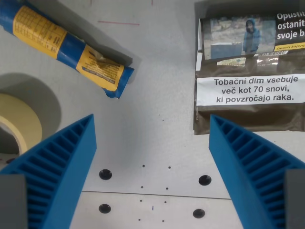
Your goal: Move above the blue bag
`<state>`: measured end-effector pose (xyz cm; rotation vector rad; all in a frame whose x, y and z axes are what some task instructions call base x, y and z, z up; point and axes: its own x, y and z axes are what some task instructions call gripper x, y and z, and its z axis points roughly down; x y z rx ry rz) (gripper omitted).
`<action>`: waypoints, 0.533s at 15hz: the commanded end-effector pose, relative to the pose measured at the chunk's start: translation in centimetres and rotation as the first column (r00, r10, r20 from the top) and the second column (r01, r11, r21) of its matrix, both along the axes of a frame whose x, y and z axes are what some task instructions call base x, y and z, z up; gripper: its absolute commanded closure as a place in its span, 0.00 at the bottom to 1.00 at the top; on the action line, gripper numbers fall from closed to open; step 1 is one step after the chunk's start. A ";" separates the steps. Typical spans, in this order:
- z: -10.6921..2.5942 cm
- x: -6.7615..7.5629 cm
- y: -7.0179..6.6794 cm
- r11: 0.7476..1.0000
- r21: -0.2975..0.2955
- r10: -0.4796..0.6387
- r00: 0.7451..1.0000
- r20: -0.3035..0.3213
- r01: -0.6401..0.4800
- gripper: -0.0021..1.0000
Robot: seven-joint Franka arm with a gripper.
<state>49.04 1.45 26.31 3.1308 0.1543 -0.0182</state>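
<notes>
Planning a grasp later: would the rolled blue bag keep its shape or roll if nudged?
The rolled blue bag looks soft: its creased end suggests it would squash under the tool. Being a loose roll, it may roll sideways or unroll. Probably light.

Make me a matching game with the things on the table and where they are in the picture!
Things:
1. rolled blue bag
2. tobacco pouch
3. roll of masking tape
4. pincer

Places:
A. wrist view's left edge
B. bottom, both sides, open
C. upper right
D. upper left

Pairs: 1-D, 2-C, 3-A, 4-B
</notes>
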 end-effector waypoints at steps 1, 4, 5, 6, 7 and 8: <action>0.2 0.0 0.0 1.000 0.000 0.000 1.000 0.005 0.000 0.00; 0.2 0.0 0.0 1.000 0.000 0.008 1.000 0.005 -0.008 0.00; 0.2 0.0 0.0 1.000 0.001 0.015 1.000 0.005 -0.015 0.00; 0.2 0.1 0.1 1.000 0.001 0.025 1.000 0.005 -0.025 0.00; 0.1 0.1 0.1 0.999 0.002 0.037 0.999 0.005 -0.037 0.00; 0.1 0.1 0.1 0.999 0.002 0.052 0.999 0.006 -0.052 0.00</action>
